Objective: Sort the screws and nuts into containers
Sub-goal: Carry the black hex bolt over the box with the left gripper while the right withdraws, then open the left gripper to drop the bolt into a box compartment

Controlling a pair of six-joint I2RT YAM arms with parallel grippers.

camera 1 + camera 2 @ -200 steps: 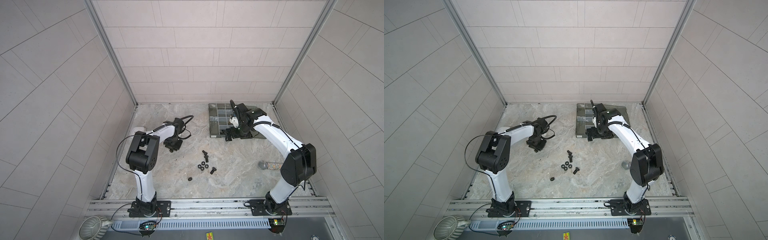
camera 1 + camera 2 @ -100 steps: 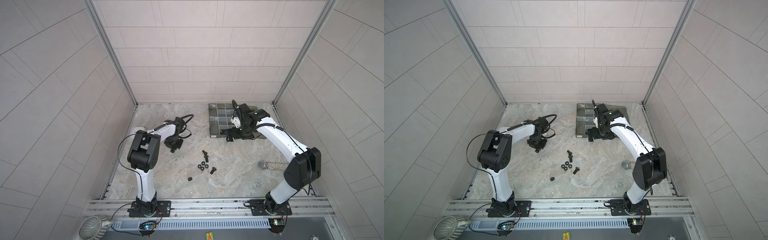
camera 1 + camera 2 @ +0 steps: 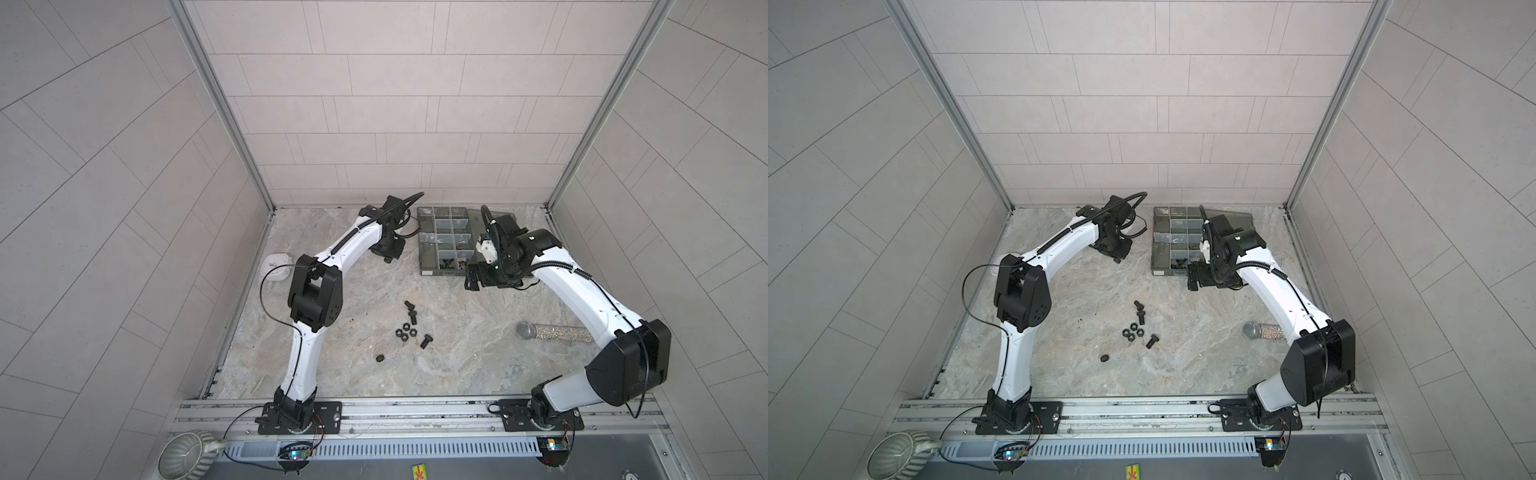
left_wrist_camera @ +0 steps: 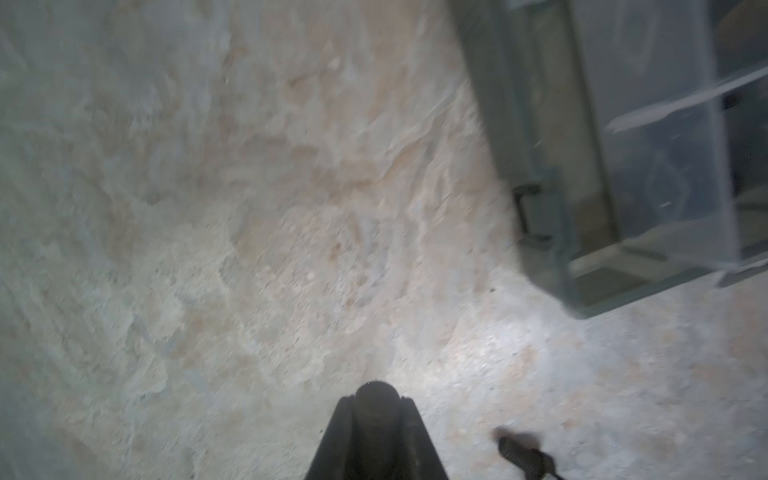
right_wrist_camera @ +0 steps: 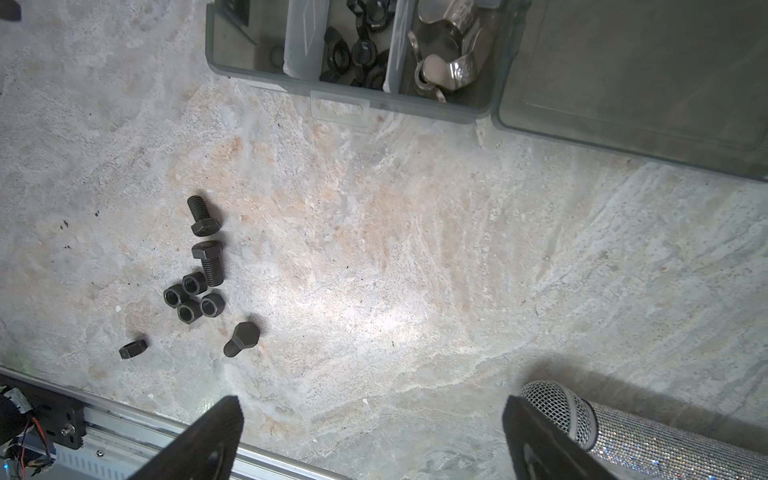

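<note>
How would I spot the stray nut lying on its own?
Find the smoky grey box at the back, then look toward the front rail at the scattered black bits. The stray nut lies nearest that rail, apart from four clustered nuts, a plain ring, no stem like the bolts.

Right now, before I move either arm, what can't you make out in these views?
- Left gripper: shut, but the dark, blurred left wrist view hides whether it holds a piece.
- Dark smear beside it: motion-blurred, unidentifiable.
- Organizer box: far compartments cut off by the right wrist view's edge; in both top views contents too small.
- Microphone: handle end hidden behind the right arm in both top views.
</note>
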